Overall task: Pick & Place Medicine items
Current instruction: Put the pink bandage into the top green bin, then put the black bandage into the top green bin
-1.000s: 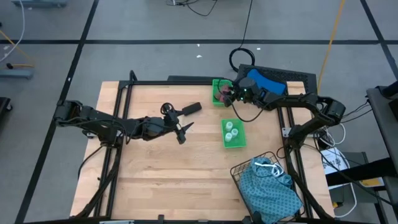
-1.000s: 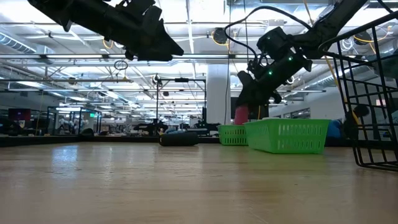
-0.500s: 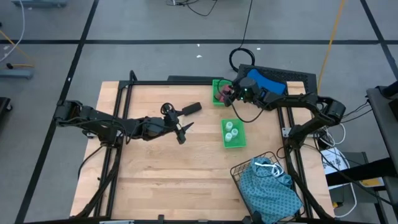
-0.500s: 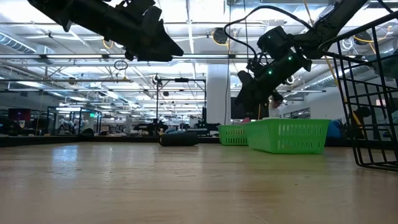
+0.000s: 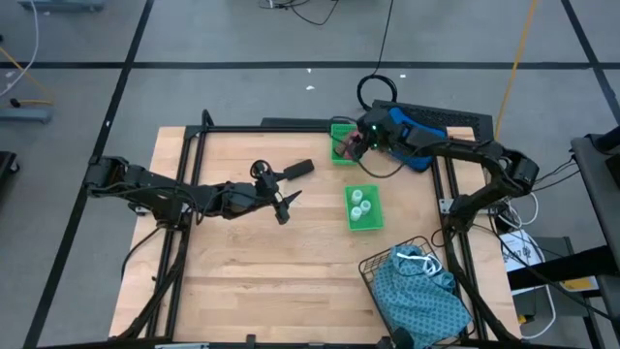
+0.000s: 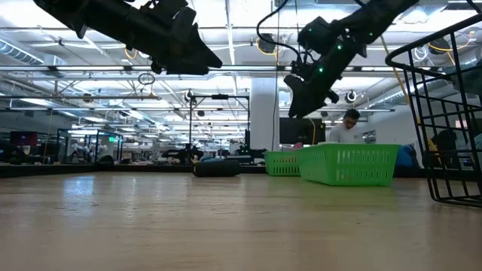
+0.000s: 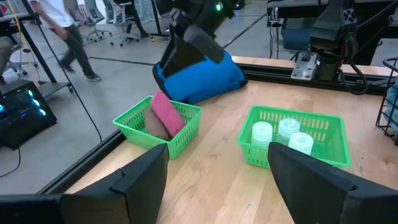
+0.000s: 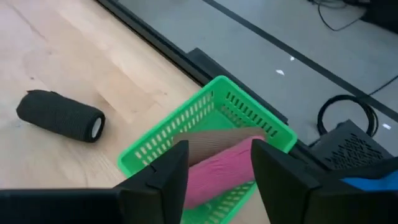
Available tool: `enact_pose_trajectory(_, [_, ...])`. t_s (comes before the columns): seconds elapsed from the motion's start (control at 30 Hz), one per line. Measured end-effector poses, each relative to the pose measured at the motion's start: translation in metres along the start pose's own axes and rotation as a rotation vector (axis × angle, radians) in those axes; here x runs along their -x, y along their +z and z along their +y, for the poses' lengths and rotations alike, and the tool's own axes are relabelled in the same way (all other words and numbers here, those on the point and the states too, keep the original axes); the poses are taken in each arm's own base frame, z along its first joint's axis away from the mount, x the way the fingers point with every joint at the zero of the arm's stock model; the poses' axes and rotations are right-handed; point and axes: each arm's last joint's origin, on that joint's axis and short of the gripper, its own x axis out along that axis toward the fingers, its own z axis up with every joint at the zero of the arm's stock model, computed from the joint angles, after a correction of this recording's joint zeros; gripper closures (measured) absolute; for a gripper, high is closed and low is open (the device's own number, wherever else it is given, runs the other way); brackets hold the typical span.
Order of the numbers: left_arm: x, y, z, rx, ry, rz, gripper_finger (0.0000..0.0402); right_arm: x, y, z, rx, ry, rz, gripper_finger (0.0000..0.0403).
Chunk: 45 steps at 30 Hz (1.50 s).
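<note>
The magenta-pink cylinder [image 8: 219, 173] and the brownish cylinder [image 8: 208, 142] lie side by side in the far green tray [image 8: 163, 135], the pink one leaning on its wall [image 7: 166, 113]. My right gripper [image 8: 219, 150] hovers open above that tray [image 5: 341, 142], touching nothing. The black cylinder [image 5: 297, 169] lies on the bare wood to the left of the tray. Three white round-topped vials [image 7: 281, 133] stand in the nearer green tray [image 5: 363, 207]. My left gripper [image 5: 284, 206] waits open mid-table, raised off the wood [image 6: 188, 56].
A black wire basket [image 5: 412, 281] holding the teal patterned cloth [image 5: 423, 302] stands at the table's near right corner. A blue bag [image 5: 412, 136] lies on the table's far right corner. Bare wood spreads across the near left of the table. People show in the room behind.
My right gripper rose a little above the far tray. The pink cylinder, which hung below the fingers a second ago, now lies in the tray beside the brownish one.
</note>
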Motion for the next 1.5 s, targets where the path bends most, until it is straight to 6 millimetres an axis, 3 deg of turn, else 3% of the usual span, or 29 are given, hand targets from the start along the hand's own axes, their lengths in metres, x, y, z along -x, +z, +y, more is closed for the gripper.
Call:
enact_pose_trajectory(0.17, [0.000,0.000,0.000,0.002,0.000,0.000,0.0123,-0.005,0.001,-0.007,0.001,-0.023,0.071,0.0265])
enact_pose_trajectory(0.53, [0.000,0.000,0.000,0.005,0.000,0.000,0.0123,-0.060,-0.027,-0.004,0.011,-0.028,0.216,0.0297])
enact_pose_trajectory(0.9, [0.000,0.000,0.000,0.002,0.000,0.004,0.0123,-0.062,-0.028,-0.001,0.060,-0.088,0.207,0.0319])
enact_pose_trajectory(1.07, [-0.001,-0.006,0.002,0.001,0.014,0.059,0.0124,-0.046,-0.018,0.003,0.086,-0.066,0.149,0.0316])
enact_pose_trajectory(1.27, [-0.009,-0.022,0.024,0.121,0.072,0.226,0.0123,0.003,0.008,0.017,0.133,-0.001,-0.030,0.0310])
enact_pose_trajectory(1.5, [-0.020,-0.030,0.049,0.217,0.041,0.319,0.0106,0.055,0.028,0.049,0.262,0.266,-0.272,0.0267])
